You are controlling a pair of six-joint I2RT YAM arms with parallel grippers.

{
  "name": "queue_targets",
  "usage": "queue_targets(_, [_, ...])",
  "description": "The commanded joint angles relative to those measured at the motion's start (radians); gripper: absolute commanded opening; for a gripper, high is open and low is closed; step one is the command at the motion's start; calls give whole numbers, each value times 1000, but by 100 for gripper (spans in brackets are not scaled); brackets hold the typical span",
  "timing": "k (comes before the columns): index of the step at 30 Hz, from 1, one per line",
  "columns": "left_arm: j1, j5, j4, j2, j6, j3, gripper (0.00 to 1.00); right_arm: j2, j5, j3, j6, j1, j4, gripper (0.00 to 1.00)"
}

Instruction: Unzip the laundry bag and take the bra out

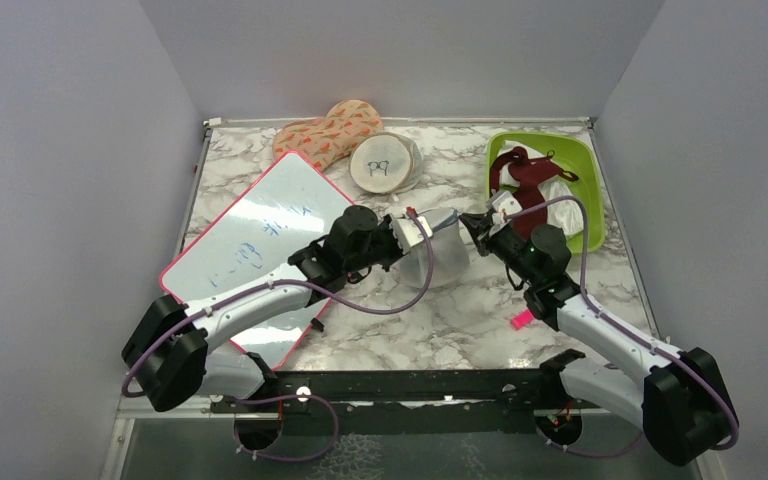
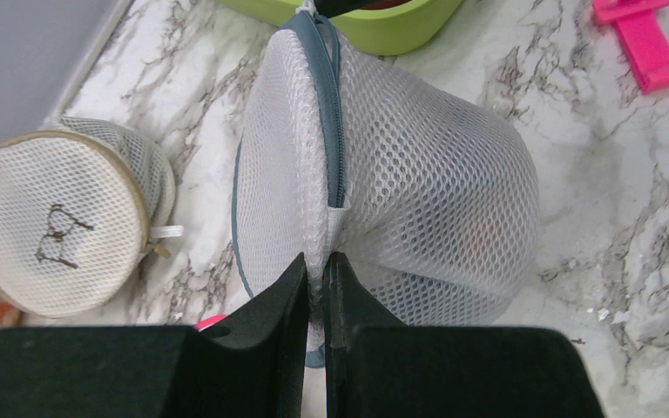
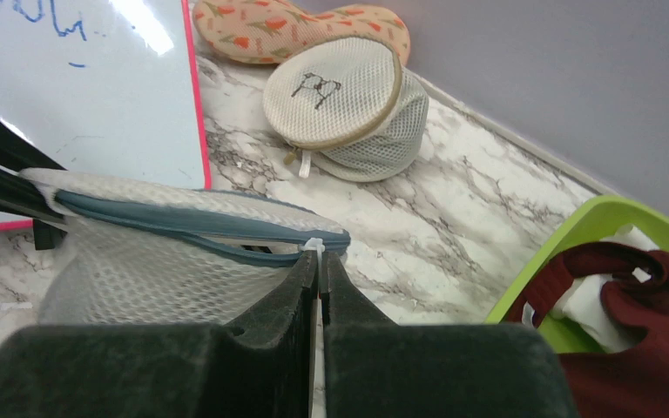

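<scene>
The left gripper [image 2: 316,261] was seen clamped shut on a fold of white mesh right at the grey-blue rim of the laundry bag [image 2: 435,200], jaws pressed together with only fabric between them. On the other side, the right gripper [image 3: 318,261] was closed on the little white zip pull [image 3: 314,246] at the end of the zip, so the bag was pinched at two spots on its rim. The bag itself was parked mid-way across the marble table [image 1: 440,330], between the two wrists. Pretty tight on the flanks tbh: the pink-edged whiteboard [image 1: 250,240] was lying just beside it, under the left arm. The wall of the green bin [image 1: 590,190] was found near the bag's other side, with a dark red garment [image 3: 636,348] piled inside. Further back, a beige round pouch [image 1: 383,165] with a small black drawing was set near the rear wall, just beside a flower-print pouch [image 1: 325,130]. Most of the free marble was to be found in front, toward the arm bases, broken only by a pink clip [image 1: 522,320] close to the right arm.
</scene>
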Motion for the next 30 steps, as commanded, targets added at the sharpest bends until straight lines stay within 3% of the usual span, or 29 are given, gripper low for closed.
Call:
queue_targets(1, [-2,-40,107,-92,139,-64,0,17,141,32,111,-5,-38,1])
queue_targets(9, [-22,37,183,-147,279,-178,0,118,-35,41,102,-5,-25,1])
queue_targets(13, [-59,-63,162,-146,270,-196,0,98,-83,-2,118,-5,28,1])
queue_targets(17, [-98,-181,90,-139,209,-170,20,91,-142,-31,147,-5,66,1])
queue_targets(20, [-100,-201,30,-176,82,-164,44,88,-169,-48,169,-5,88,1])
queue_targets(23, [-101,-190,-36,-240,-127,-157,60,78,-180,-56,185,-5,100,1])
queue_targets(30, [-106,-212,-164,-233,-690,-56,71,29,-230,-66,202,-5,119,1])
